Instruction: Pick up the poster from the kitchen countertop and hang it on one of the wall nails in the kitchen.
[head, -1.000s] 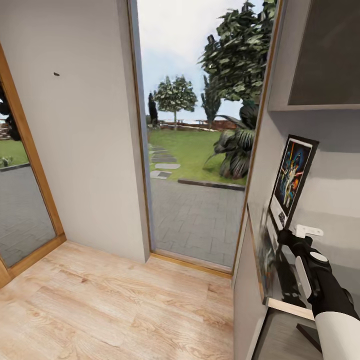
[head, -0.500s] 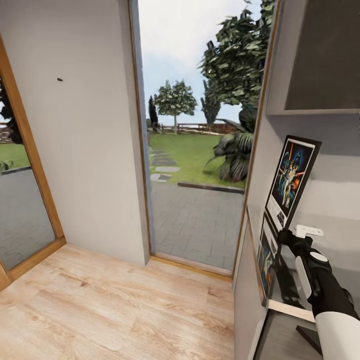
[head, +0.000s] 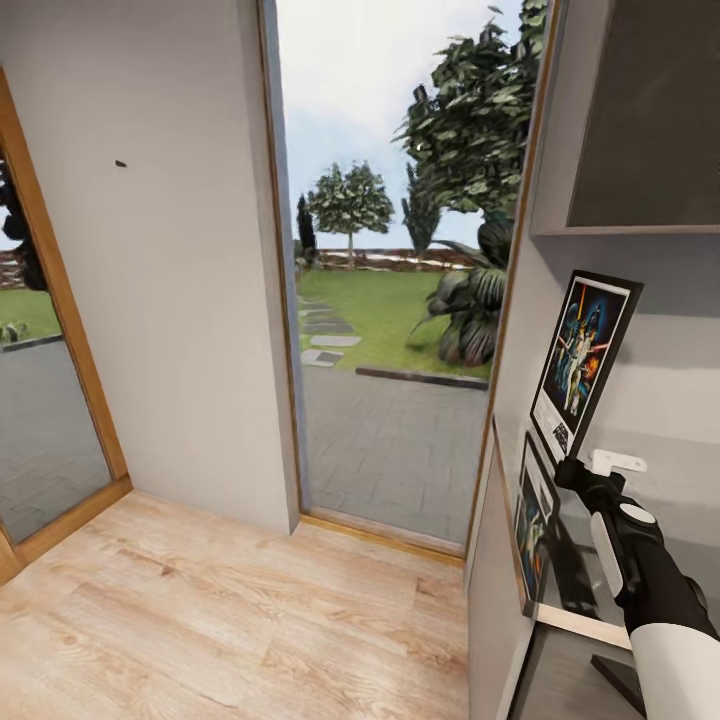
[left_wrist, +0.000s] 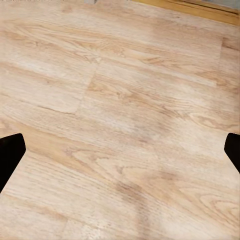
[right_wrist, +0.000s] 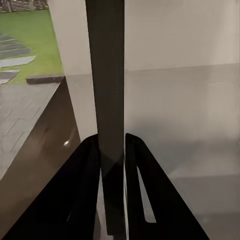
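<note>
Clamped on the lower edge of the poster (head: 585, 362), my right gripper (head: 568, 470) holds it upright and lifted off the table (head: 600, 560), whose glossy top mirrors the picture beneath; in the right wrist view the black frame (right_wrist: 107, 100) runs edge-on between the two fingers (right_wrist: 82, 200). My left gripper (left_wrist: 120, 152) hangs wide over the wooden floor (left_wrist: 125, 75), carrying nothing. Out to the left, high on the pale grey wall (head: 170, 300), sits a wall nail (head: 121, 163), well apart from the poster. I judge the risk is the swing: gripped only by its bottom edge, the tall frame could tip or twist, or clip the cabinet (head: 640, 110) above on the way round. Since a second ago the view has shifted slightly, and the nail sits lower in frame; my right arm looks unchanged.
</note>
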